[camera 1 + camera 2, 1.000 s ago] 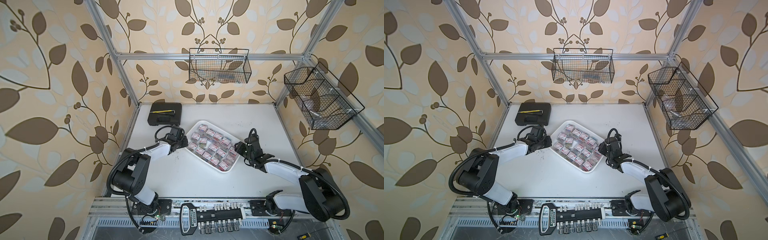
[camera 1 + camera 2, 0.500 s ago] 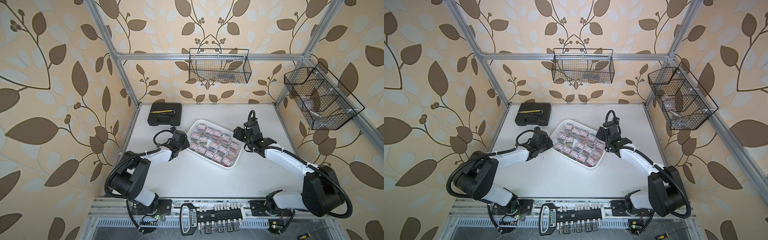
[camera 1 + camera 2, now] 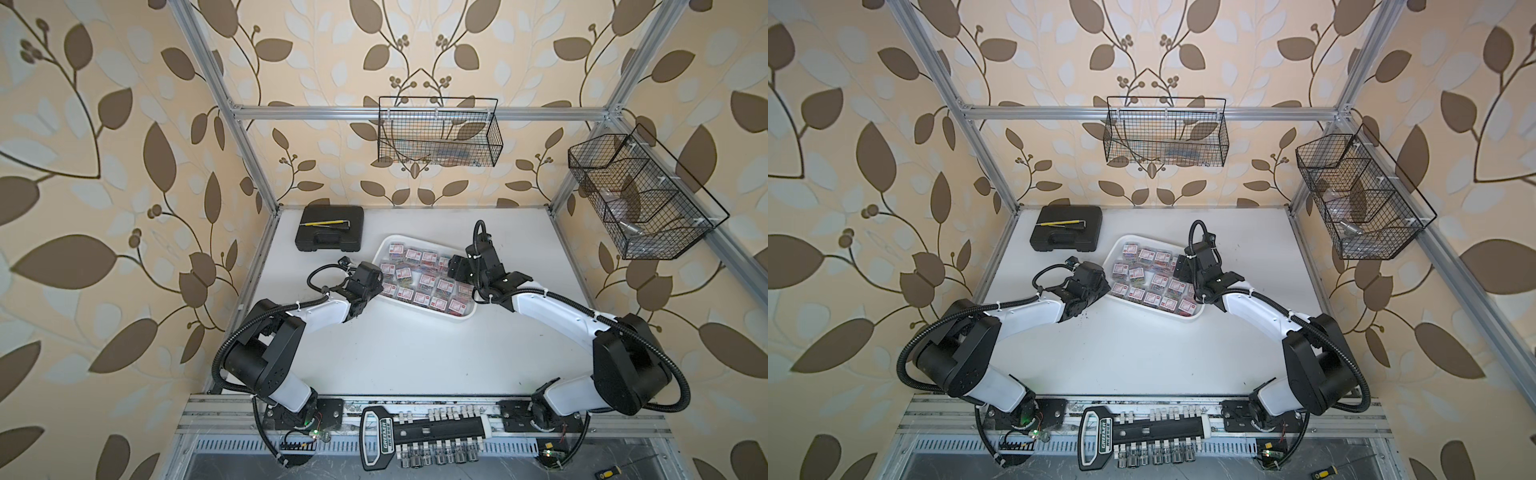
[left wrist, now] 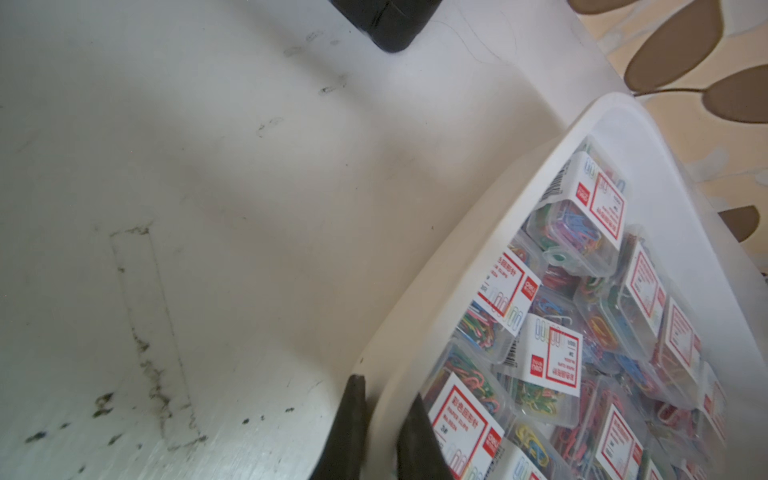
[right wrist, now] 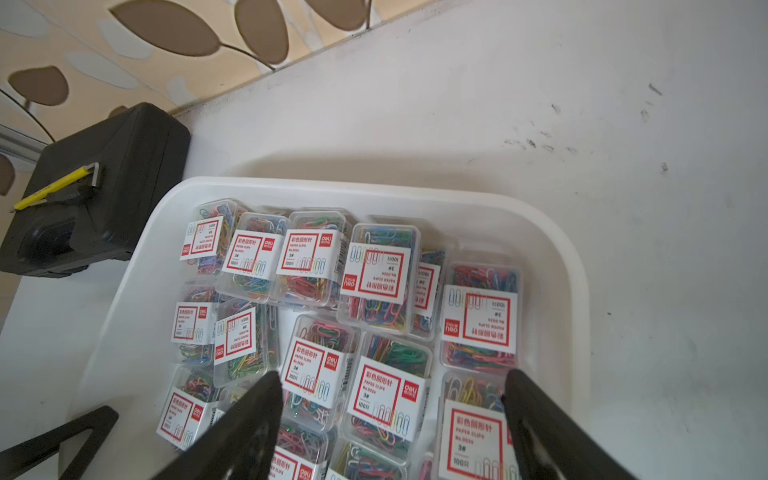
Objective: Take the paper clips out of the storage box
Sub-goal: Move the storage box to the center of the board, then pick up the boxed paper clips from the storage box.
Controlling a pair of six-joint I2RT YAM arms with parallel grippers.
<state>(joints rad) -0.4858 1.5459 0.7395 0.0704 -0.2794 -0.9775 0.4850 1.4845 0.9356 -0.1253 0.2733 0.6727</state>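
Both grippers at the storage box [image 5: 374, 187].
The left gripper [image 4: 384, 390] clenches its rim; the right gripper [image 5: 390, 374] hangs released, wide, over the paper clips [image 5: 376, 266] inside.

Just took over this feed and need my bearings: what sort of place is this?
Probably a staged robot test cell, not a real room: leaf wallpaper panels on an aluminium frame, black wire baskets hung from it, and a white table.
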